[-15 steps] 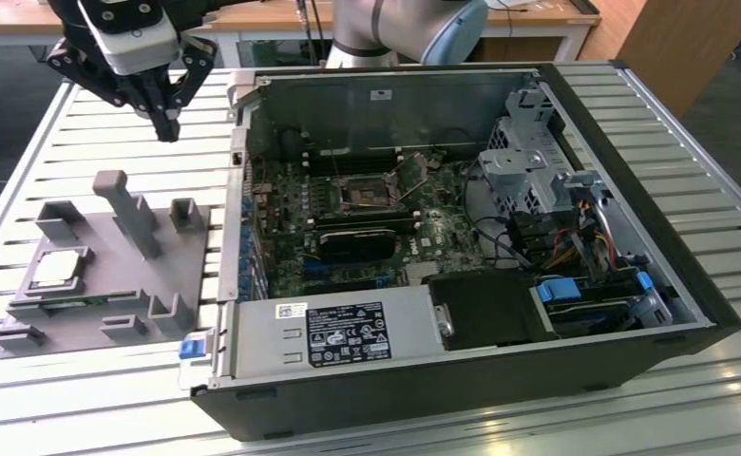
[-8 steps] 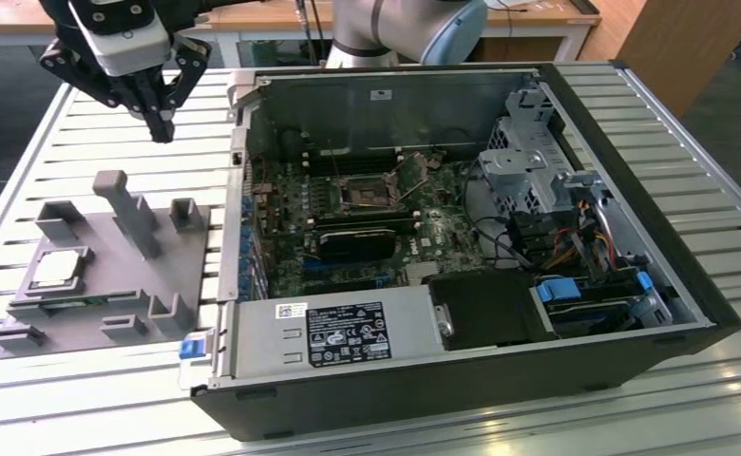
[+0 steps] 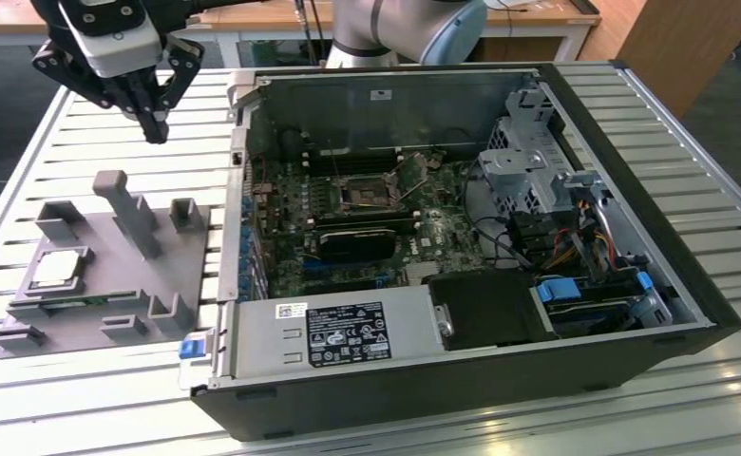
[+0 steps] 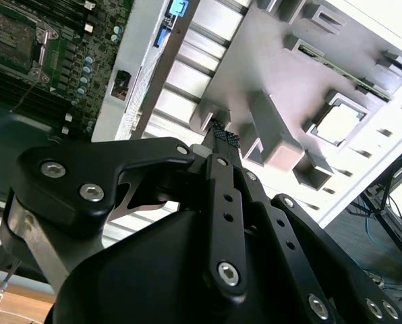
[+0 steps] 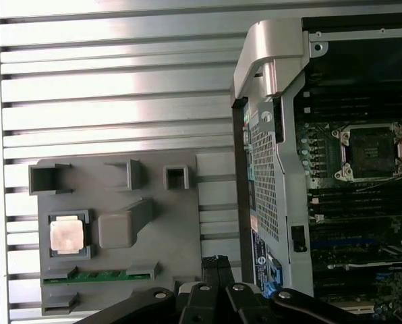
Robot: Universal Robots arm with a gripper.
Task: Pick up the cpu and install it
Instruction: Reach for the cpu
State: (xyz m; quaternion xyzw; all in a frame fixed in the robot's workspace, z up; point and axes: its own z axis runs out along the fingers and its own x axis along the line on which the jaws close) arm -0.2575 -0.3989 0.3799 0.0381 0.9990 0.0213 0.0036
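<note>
Your cpu (image 3: 60, 269) sits on the grey fixture (image 3: 174, 275) at the exterior view's left, well apart from the gripper (image 3: 155, 133), which hangs in the air above the slatted table (image 3: 41, 152) over the fixture's far edge, nearer the case (image 3: 472, 399) than the cpu is. The gripper is higher than every post on the fixture and touches nothing. In both wrist views you look past the gripper (image 5: 216, 262) (image 4: 222, 135) down onto the fixture (image 5: 167, 229) (image 4: 255, 61), with the cpu (image 5: 67, 236) (image 4: 337, 123) off to one side of the fingertips rather than under them. The cpu lies flat in a square recess, silver plate up, its edges parallel to the fixture's edges; it looks square, so you get no clear long axis from it, and no mark on it shows which way it points. A thick post (image 5: 123, 226) stands just beside the recess, and a green strip (image 5: 96, 275) lies in a slot along the neighbouring edge. The fingers are drawn together at the tips, pointing down, with nothing between them. Inside the case the socket (image 3: 370, 193) on the motherboard shows bare, its frame visible in the first wrist view (image 5: 369, 152), well apart from both gripper and cpu
</note>
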